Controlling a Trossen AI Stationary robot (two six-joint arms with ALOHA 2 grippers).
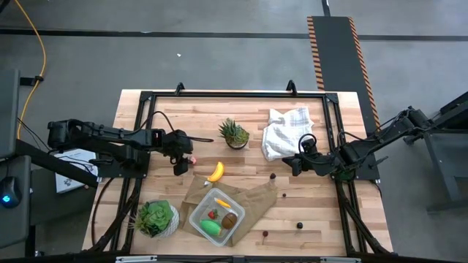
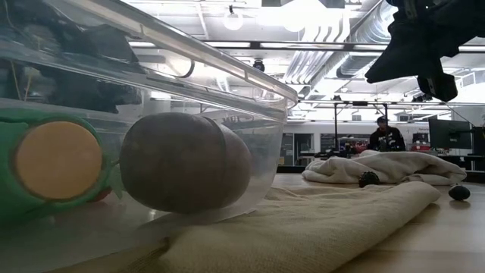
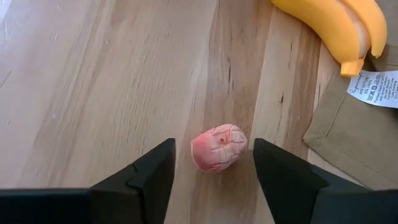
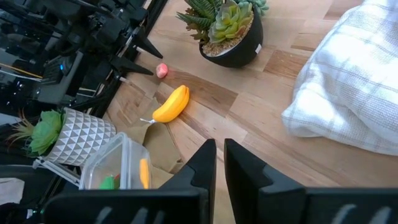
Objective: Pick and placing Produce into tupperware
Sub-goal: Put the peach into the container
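A small pink wrinkled produce piece (image 3: 217, 147) lies on the bare wood, and my left gripper (image 3: 214, 163) is open with one finger on each side of it, not touching. In the high view the left gripper (image 1: 183, 162) is left of the yellow banana (image 1: 215, 172), which lies on the wood by the brown cloth's corner. The clear tupperware (image 1: 197, 212) rests on the brown cloth and holds a green piece (image 1: 210, 228), a brown kiwi (image 1: 229, 220), a red strawberry (image 1: 212, 215) and a yellow-orange piece (image 1: 221, 202). My right gripper (image 4: 220, 155) is shut and hovers near the white cloth (image 1: 287, 131).
A spiky potted plant (image 1: 234, 134) stands beyond the banana; a leafy plant in a white pot (image 1: 156, 218) stands left of the tupperware. Small dark pieces (image 1: 273, 175) (image 1: 299, 225) lie on the wood to the right. A person (image 2: 386, 136) shows far behind the table.
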